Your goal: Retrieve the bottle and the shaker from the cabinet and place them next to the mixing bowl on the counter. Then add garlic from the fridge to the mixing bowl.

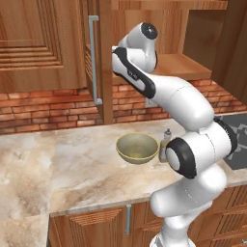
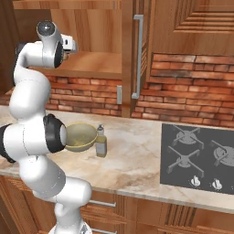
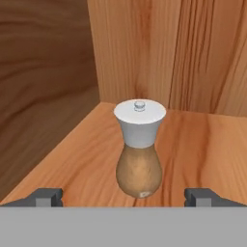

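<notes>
From the left base view I am seeing the arm reaching up into the open cabinet [image 1: 169, 62], its hand hidden behind its own upper links; the mixing bowl [image 1: 137, 147] is sitting on the counter [image 1: 72, 164] and the bottle [image 1: 165, 144] is standing just beside it, partly covered by the arm's elbow. In the right base view the bottle [image 2: 101, 141] is standing upright, touching or almost touching the bowl's [image 2: 81, 136] rim, and the arm's wrist is pointing in over the cabinet shelf [image 2: 93, 64]. In the hand view I am looking straight at the shaker [image 3: 139, 147], standing upright on the wooden shelf [image 3: 202, 149] near the back corner; the gripper [image 3: 126, 197] is standing wide apart, its fingertips [image 3: 47, 197] flanking the shaker without touching it.
</notes>
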Tool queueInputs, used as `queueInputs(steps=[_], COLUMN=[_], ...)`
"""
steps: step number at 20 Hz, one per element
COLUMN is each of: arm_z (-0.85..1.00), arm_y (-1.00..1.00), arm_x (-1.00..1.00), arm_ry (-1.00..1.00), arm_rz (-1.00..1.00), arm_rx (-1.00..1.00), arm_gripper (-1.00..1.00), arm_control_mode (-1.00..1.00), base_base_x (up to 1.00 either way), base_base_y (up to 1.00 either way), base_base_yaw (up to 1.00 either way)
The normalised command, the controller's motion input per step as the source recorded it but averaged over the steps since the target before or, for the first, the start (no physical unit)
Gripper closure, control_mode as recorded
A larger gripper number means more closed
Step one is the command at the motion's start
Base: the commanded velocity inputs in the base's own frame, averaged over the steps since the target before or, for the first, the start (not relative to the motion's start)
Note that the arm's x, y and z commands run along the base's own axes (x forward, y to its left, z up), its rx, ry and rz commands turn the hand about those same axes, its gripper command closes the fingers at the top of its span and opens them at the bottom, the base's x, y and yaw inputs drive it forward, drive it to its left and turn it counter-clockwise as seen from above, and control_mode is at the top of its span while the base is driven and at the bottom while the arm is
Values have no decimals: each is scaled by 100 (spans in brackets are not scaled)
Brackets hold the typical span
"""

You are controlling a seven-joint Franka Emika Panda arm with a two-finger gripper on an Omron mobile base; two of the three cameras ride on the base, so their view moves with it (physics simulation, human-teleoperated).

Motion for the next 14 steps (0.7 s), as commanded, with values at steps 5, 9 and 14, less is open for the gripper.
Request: queueInputs(steps=[5, 9, 14], arm_z=[0, -2, -7], arm_y=[0, 0, 0], arm_x=[34, 7, 0], arm_ry=[3, 5, 4], arm_rz=[0, 0, 0], arm_rx=[0, 0, 0], arm_gripper=[-100, -100, -100], arm_control_mode=[-100, -100, -100], base_base_x=[0, 0, 0], base_base_y=[0, 0, 0], base_base_yaw=[0, 0, 0])
